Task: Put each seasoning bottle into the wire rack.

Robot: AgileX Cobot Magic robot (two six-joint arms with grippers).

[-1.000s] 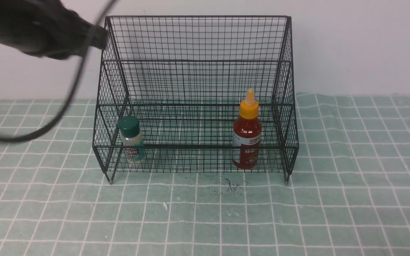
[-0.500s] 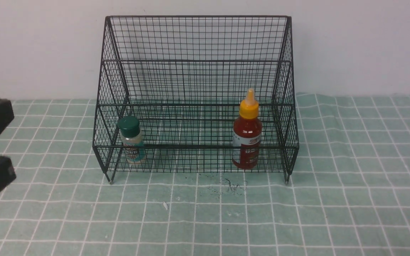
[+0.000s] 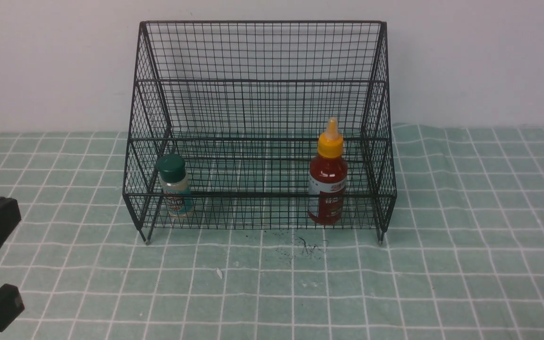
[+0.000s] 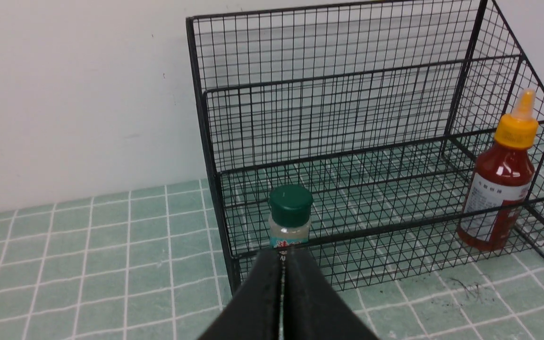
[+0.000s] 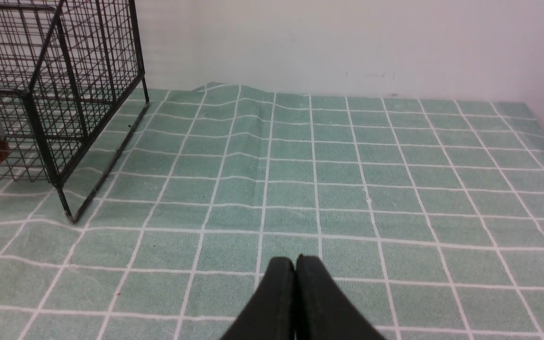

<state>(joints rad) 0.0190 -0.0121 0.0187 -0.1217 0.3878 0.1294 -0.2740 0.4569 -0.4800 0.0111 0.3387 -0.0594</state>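
Green-capped shaker jar (image 3: 174, 186) upright on wire rack (image 3: 260, 85) bottom tier, left end; red sauce bottle (image 3: 327, 182) upright at right end. Left gripper (image 4: 282, 264) near rack's left front, fingers pressed together, empty. Right gripper (image 5: 294, 267) closed, empty, right of rack.

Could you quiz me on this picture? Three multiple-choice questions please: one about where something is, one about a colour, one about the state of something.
1. Where does the red sauce bottle stand?
A. inside the wire rack
B. on the cloth in front of the rack
C. on top of the rack

2. What colour is the shaker jar's cap?
A. yellow
B. dark green
C. white

3. How is the right gripper?
A. holding a bottle
B. wide open
C. shut and empty

Answers: 1 A, mesh surrounds it. 2 B, seen in front and left wrist views. 3 C, its fingers meet with nothing between.
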